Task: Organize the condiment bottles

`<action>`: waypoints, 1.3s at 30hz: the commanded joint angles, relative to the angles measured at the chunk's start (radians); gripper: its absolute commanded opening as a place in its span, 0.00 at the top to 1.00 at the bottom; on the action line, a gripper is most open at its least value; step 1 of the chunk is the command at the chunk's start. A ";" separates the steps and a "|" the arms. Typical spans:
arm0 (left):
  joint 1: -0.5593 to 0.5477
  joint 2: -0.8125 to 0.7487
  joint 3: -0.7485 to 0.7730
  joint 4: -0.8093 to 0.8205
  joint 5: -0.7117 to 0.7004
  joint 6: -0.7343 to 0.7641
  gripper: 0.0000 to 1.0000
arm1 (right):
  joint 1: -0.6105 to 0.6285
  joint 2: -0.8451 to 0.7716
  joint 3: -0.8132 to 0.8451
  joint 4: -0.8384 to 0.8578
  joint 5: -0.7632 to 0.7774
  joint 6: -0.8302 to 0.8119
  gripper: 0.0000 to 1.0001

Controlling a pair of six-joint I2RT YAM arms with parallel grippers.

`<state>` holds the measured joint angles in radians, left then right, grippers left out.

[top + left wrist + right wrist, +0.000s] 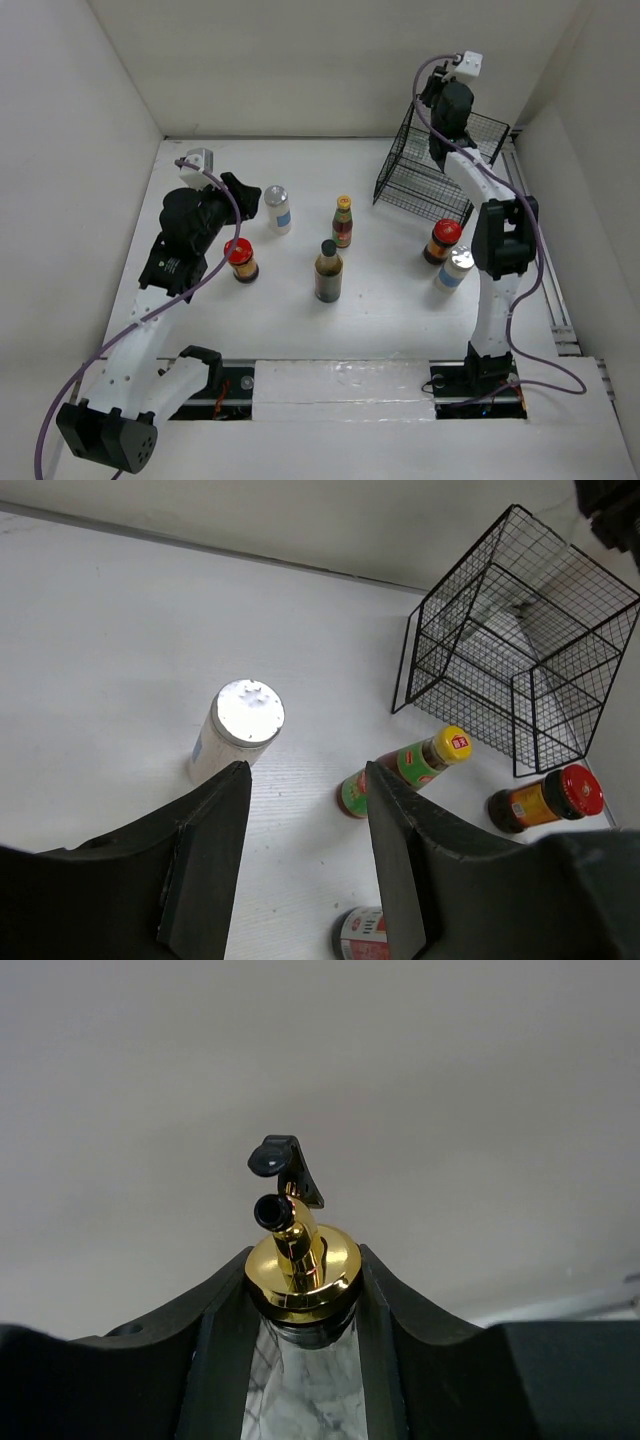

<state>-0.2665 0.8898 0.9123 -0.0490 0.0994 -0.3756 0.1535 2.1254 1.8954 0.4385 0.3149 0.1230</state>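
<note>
My right gripper [303, 1295] is shut on the tall clear bottle just under its gold cap [303, 1265]. In the top view this gripper [443, 135] is raised above the black wire basket [405, 180] and hides the bottle. My left gripper [243, 190] is open and empty, just left of a white silver-lidded shaker [278, 208]. In the left wrist view the shaker [238, 725] stands beyond the left finger of that gripper [305, 780]. On the table stand the yellow-capped bottle [343, 221], the dark black-capped bottle [328, 272], two red-lidded jars [240, 260] [443, 240] and a second shaker [455, 268].
The basket [520, 650] stands at the back right against the wall. White walls close in the table at the left, back and right. The left wrist view also shows the yellow-capped bottle [410, 770], a red-lidded jar [545, 798] and the dark bottle [362, 935].
</note>
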 commanded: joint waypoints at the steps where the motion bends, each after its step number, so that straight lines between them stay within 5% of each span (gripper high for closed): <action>1: 0.009 -0.003 -0.003 0.038 0.014 0.001 0.55 | 0.024 -0.055 -0.024 0.206 0.045 -0.019 0.99; 9: 0.009 -0.012 -0.003 0.038 0.023 0.001 0.55 | 0.034 -0.055 -0.154 0.252 0.092 -0.019 0.94; 12: 0.009 -0.012 -0.003 0.038 0.033 0.001 0.55 | 0.043 -0.074 -0.194 0.290 0.102 -0.019 0.70; 13: 0.009 -0.021 -0.003 0.038 0.033 0.001 0.55 | 0.043 -0.087 -0.205 0.290 0.102 -0.019 0.52; 17: 0.009 -0.022 -0.003 0.038 0.042 0.001 0.54 | 0.052 -0.125 -0.182 0.240 0.102 -0.019 0.23; 25: 0.009 -0.042 -0.003 0.038 0.042 -0.008 0.52 | 0.041 -0.289 -0.133 -0.018 -0.002 -0.019 0.06; 28: 0.009 -0.060 -0.003 0.038 0.033 -0.017 0.50 | 0.041 -0.422 -0.225 -0.116 -0.084 -0.019 0.04; 32: 0.009 -0.060 -0.003 0.038 0.033 -0.026 0.49 | 0.073 -0.631 -0.434 -0.190 -0.456 0.018 0.15; 33: 0.009 -0.069 -0.003 0.038 0.033 -0.026 0.49 | 0.110 -0.669 -0.488 -0.190 -0.529 0.018 0.19; 37: 0.009 -0.080 -0.012 0.038 0.042 -0.036 0.48 | 0.242 -0.826 -0.761 -0.178 -0.824 -0.039 0.63; 39: 0.009 -0.089 -0.012 0.038 0.042 -0.036 0.48 | 0.308 -0.922 -0.824 -0.236 -0.843 -0.095 0.63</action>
<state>-0.2665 0.8268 0.9089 -0.0494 0.1276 -0.4015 0.3904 1.2465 1.1610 0.2993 -0.3027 0.0921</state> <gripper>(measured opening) 0.520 0.375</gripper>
